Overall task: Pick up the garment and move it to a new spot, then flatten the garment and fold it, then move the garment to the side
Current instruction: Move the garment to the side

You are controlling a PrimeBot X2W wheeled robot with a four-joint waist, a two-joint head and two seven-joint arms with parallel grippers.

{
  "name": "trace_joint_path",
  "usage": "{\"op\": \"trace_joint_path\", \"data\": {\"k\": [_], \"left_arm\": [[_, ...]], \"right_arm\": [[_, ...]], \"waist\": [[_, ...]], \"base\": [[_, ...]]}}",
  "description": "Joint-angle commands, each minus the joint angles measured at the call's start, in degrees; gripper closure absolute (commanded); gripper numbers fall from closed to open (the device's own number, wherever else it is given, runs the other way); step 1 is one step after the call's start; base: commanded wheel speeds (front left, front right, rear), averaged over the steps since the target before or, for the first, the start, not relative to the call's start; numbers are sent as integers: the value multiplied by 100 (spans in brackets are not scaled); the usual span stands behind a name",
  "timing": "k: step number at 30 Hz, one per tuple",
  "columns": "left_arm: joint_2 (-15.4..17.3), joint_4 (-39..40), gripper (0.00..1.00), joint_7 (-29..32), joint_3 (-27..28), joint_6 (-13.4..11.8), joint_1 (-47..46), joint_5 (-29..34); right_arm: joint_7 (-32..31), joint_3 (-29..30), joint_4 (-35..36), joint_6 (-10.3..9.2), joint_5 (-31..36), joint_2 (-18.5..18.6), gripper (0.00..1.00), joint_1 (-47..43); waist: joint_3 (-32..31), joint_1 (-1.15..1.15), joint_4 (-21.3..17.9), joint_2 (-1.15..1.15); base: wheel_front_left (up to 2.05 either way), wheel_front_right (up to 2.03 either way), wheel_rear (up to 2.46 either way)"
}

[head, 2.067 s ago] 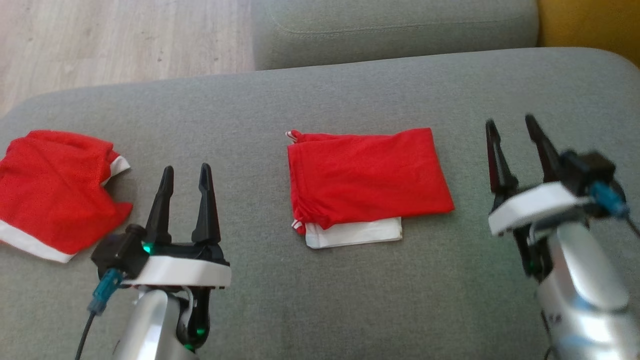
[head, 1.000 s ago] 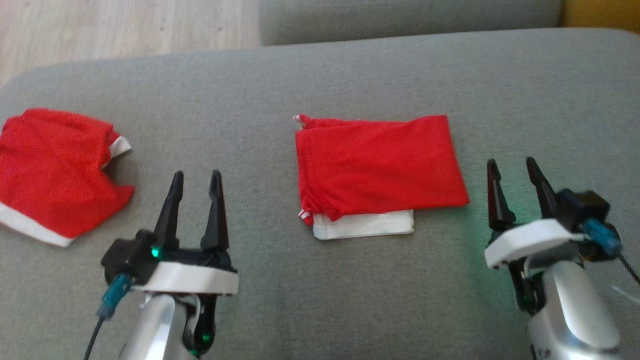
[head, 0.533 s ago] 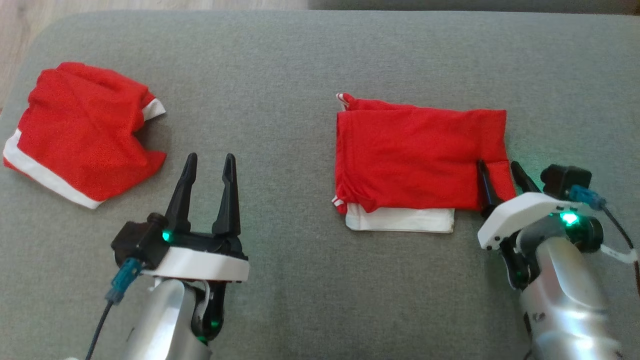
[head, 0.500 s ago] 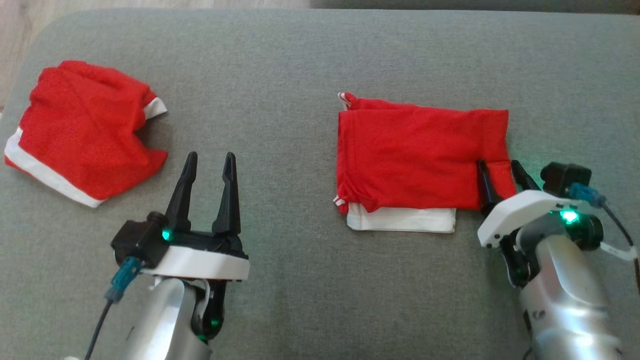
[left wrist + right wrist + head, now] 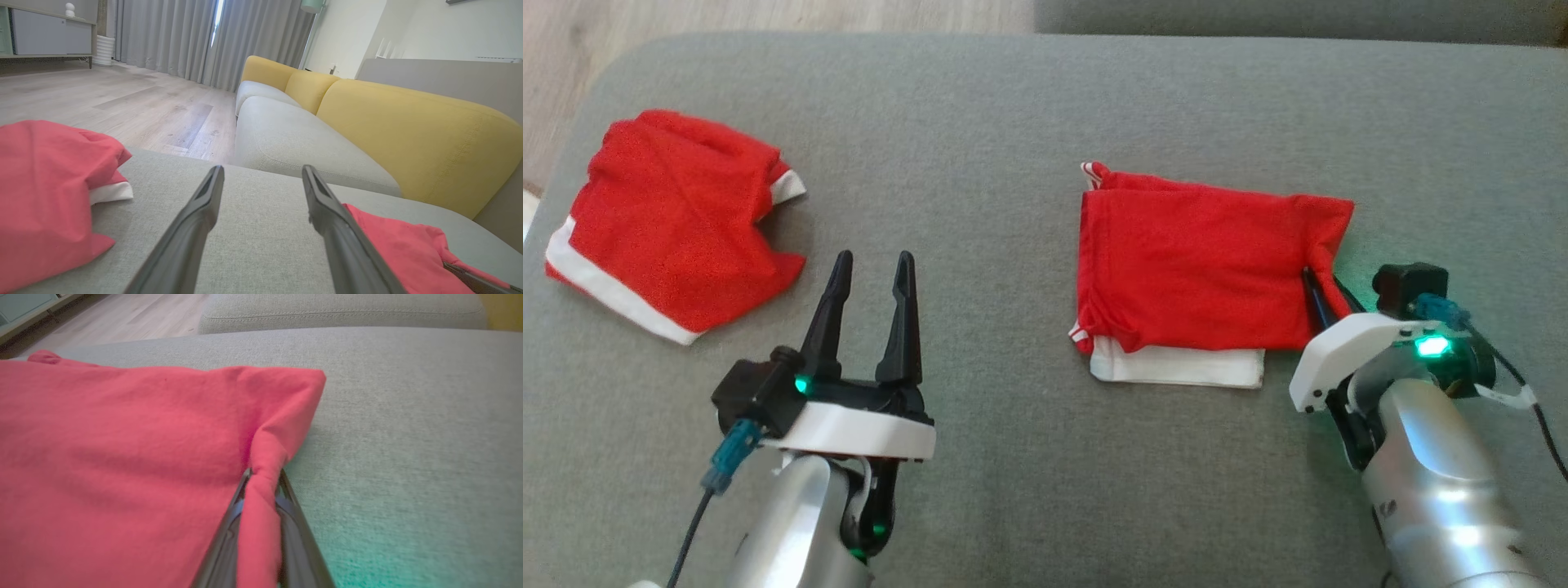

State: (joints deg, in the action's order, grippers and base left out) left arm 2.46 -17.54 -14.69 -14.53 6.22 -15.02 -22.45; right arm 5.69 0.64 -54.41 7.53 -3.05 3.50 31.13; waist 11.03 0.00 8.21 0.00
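Since half a second ago, right gripper (image 5: 1327, 292) has gone from straddling to pinching the right edge of the folded garment (image 5: 1192, 265). Red cloth is bunched between the two dark fingers, clearest in the right wrist view. The garment's far right corner is drawn in toward the pinch.

Garment lies flat at centre-right of the grey cushion (image 5: 1013, 114), red layer on top, white band (image 5: 1176, 367) showing along its near edge.

Left gripper (image 5: 874, 260) hovers over bare cushion to the left of the garment, fingers spread, holding nothing, well apart from it.

Second red garment (image 5: 674, 220), white-trimmed, lies crumpled at the cushion's far left. Wood floor (image 5: 768, 15) shows beyond the cushion.
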Motion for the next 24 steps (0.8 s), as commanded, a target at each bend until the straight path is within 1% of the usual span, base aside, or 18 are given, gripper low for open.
{"op": "trace_joint_path", "data": {"k": [1, 5, 8, 10, 13, 15, 18, 22, 24], "left_arm": [[42, 161, 0, -30, 167, -24, -93, -22], [42, 149, 0, -30, 85, -28, -61, -32], [42, 117, 0, -30, -50, -45, -82, -43], [42, 103, 0, -30, -143, -63, -103, -53], [42, 102, 0, -30, -263, -85, -157, -65], [42, 127, 0, -30, -307, -103, -218, -75], [42, 180, 0, -30, -345, -125, -339, -73], [42, 239, 0, -30, -378, -119, -531, -49], [42, 255, 0, -30, -399, -104, -632, -38]], "right_arm": [[77, -123, 37, -4, 122, -53, 100, 29], [206, -212, 148, -4, 427, 31, 100, 114], [190, -369, 295, -4, 598, 181, 100, 173], [139, -504, 417, -4, 664, 331, 100, 210], [16, -758, 633, -4, 689, 662, 100, 274], [-94, -929, 801, -4, 657, 974, 100, 338], [-267, -1173, 1044, -4, 512, 1537, 100, 441], [-452, -1422, 1273, -4, 252, 2432, 100, 554], [-508, -1454, 1304, -4, 117, 2880, 100, 576]], "waist": [[-88, 0, -85, 0], [-215, 0, -270, 0], [-259, 0, -439, 0], [-265, 0, -568, 0], [-218, 0, -756, 0], [-132, 0, -856, 0], [52, 0, -948, 0], [348, 0, -961, 0], [507, 0, -924, 0]], "base": [[0, 0, 0], [0, 0, 0], [0, 0, 0], [0, 0, 0], [0, 0, 0], [0, 0, 0], [0, 0, 0], [0, 0, 0], [0, 0, 0]]}}
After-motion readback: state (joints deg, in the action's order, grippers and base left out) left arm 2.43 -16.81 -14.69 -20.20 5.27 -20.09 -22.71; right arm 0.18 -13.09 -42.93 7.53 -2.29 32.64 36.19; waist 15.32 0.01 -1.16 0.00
